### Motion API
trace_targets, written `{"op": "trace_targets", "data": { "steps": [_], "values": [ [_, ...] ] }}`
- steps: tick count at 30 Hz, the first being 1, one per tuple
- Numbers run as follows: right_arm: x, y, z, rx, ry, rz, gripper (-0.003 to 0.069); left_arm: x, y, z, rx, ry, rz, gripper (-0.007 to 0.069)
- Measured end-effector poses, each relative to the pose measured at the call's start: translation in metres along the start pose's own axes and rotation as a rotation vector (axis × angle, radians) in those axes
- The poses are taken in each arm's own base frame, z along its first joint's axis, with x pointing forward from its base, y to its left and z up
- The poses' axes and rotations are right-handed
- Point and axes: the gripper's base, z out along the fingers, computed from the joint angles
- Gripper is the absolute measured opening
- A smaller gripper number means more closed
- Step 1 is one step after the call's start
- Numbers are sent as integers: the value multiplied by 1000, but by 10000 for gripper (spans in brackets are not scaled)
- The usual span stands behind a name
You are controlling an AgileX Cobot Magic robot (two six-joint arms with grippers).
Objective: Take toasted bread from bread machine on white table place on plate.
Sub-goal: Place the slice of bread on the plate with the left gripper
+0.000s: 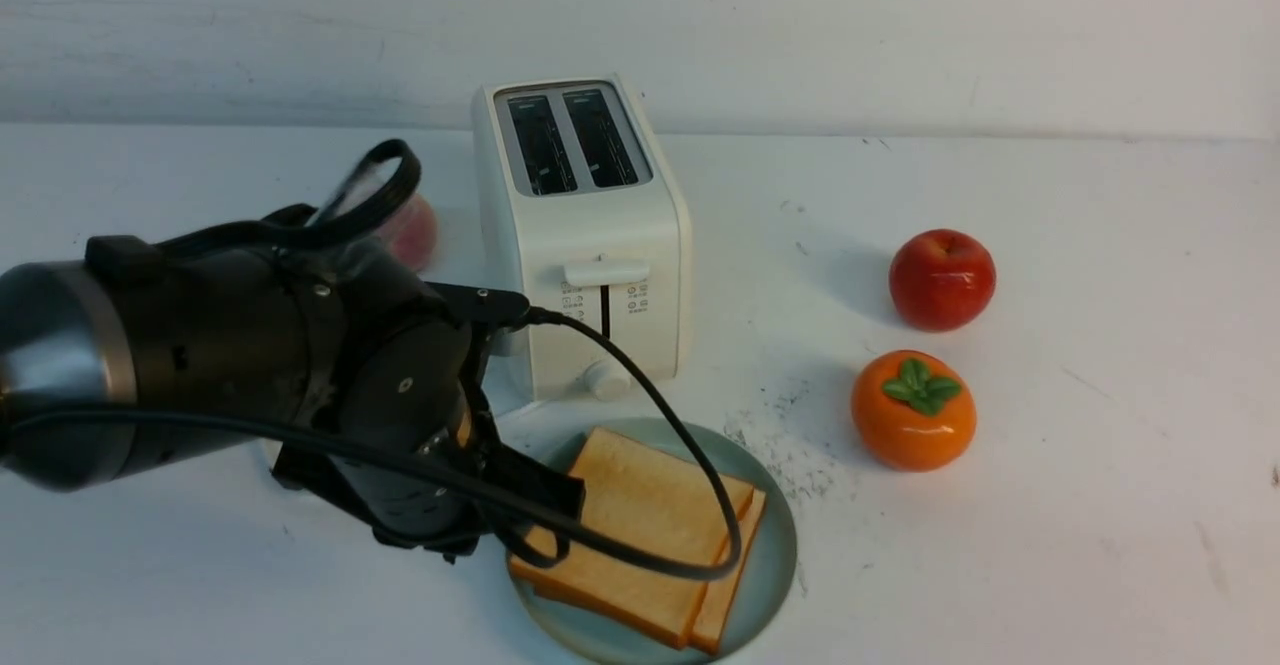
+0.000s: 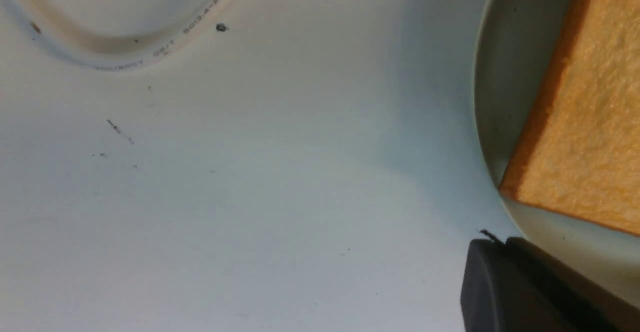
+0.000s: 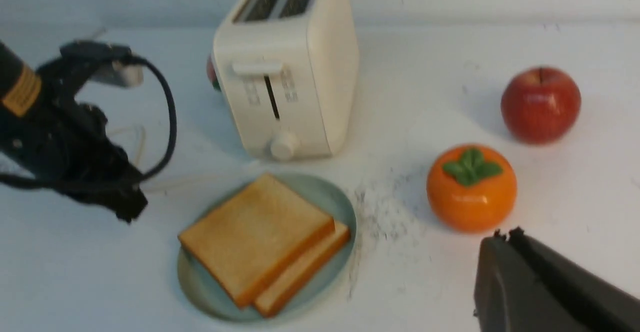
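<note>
Two slices of toasted bread (image 1: 640, 525) lie stacked and slightly offset on the pale blue-green plate (image 1: 772, 557), in front of the bread machine (image 1: 580, 235) on the white table (image 1: 1050, 545). Both toaster slots look empty. My left gripper (image 1: 542, 493) is shut with nothing in it, low at the plate's left edge, next to the top slice (image 2: 585, 122); its tips (image 2: 492, 244) sit by the plate rim (image 2: 487, 122). My right gripper (image 3: 502, 237) is shut and empty, high above the table, well short of the orange persimmon, away from the bread (image 3: 255, 232). The front view does not show it.
A red apple (image 1: 942, 278) and an orange persimmon (image 1: 912, 410) stand right of the toaster and plate. A reddish object (image 1: 415, 230) is partly hidden behind my left arm. The toaster's white cord (image 2: 125, 57) lies on the table left of the plate. Dark specks mark the table.
</note>
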Motion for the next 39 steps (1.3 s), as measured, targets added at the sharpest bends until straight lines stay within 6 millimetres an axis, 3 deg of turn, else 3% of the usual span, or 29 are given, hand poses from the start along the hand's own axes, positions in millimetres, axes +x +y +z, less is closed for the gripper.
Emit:
{"op": "trace_targets", "data": {
  "steps": [5, 12, 26, 29, 32, 39],
  "values": [
    [6, -2, 7, -13, -106, -4, -17, 0, 0, 0, 0, 0, 1, -14],
    [19, -4, 11, -7, -75, -5, -13, 0, 0, 0, 5, 4, -9, -14],
    [16, -4, 4, -4, -128, -13, -2, 2, 1, 0, -8, 21, -11, -14],
    [18, -9, 2, 62, -149, -27, -1, 2, 1, 0, -6, 22, -14, -14],
    [32, -16, 4, 142, -133, -45, 0, 2, 0, 0, -4, 20, -14, -14],
    [89, -35, 6, 306, -71, -81, 6, 0, -1, 0, 14, -4, -15, -14]
  ]
}}
